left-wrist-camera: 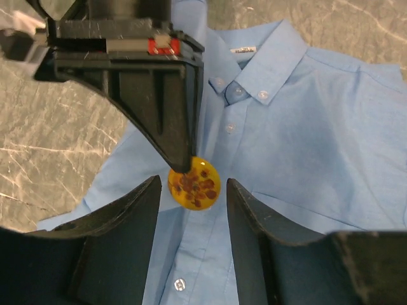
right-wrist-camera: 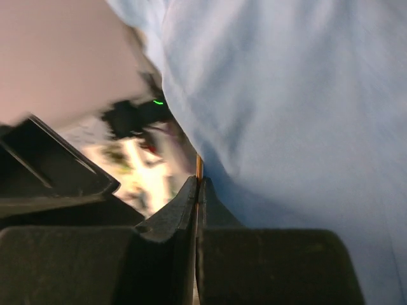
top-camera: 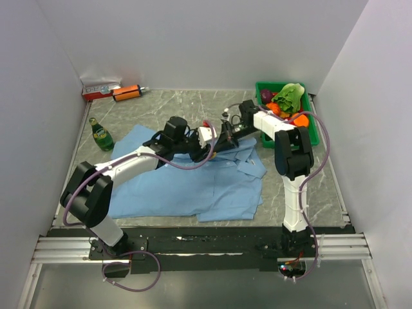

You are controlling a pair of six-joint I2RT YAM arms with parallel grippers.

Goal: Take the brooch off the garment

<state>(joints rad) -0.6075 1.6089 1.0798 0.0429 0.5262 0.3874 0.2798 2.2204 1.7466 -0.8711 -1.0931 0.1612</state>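
The light blue shirt [top-camera: 193, 183] lies flat on the table; the left wrist view shows its collar, white label [left-wrist-camera: 242, 48] and button placket [left-wrist-camera: 305, 127]. The brooch [left-wrist-camera: 194, 183] is a small round yellow-gold disc with brown specks, over the placket. My right gripper [left-wrist-camera: 181, 164] is shut on its upper edge; in the right wrist view [right-wrist-camera: 198, 184] only a thin gold rim [right-wrist-camera: 199, 166] shows between the closed jaws, with shirt cloth [right-wrist-camera: 286, 95] beside it. My left gripper [left-wrist-camera: 193, 189] is open, its fingers on either side of the brooch and not touching it. Both grippers meet over the collar area [top-camera: 215, 141].
A green bin [top-camera: 313, 119] with lettuce and other vegetables stands at the back right, close behind the right arm. A green bottle [top-camera: 101, 135] stands left of the shirt. An orange tube [top-camera: 127, 93] and a red-white box [top-camera: 101, 88] lie at the back left.
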